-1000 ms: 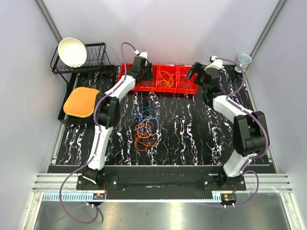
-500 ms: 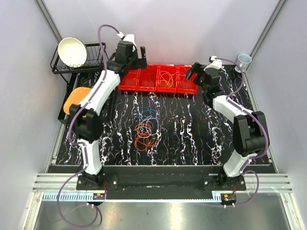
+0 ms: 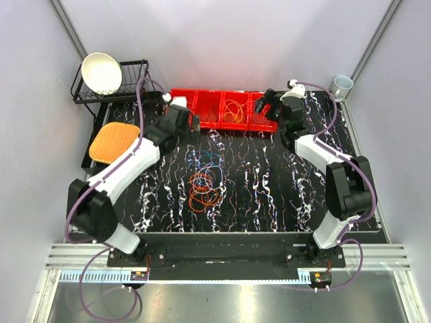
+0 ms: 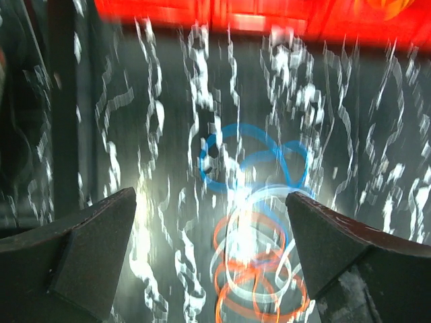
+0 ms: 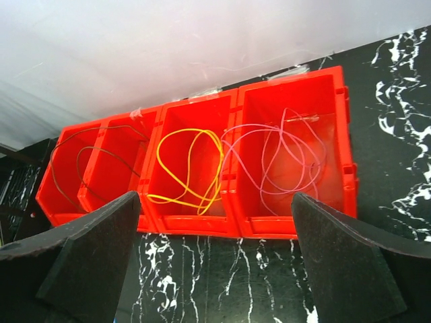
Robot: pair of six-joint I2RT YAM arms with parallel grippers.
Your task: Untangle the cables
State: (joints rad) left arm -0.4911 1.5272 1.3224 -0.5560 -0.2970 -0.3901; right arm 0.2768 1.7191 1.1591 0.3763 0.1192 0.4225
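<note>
Both claws spread wide: left claw (image 4: 210,202) facing tangled cables (image 4: 252,232) just ahead; right claw (image 5: 215,202) facing red bins (image 5: 195,222).

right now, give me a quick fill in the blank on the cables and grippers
The yellow cable lies in a bin coloured ____.
On the table, the tangle mixes orange, white and ____ loops.
The left gripper and right gripper are both ____.
Missing words: red; blue; open.
</note>
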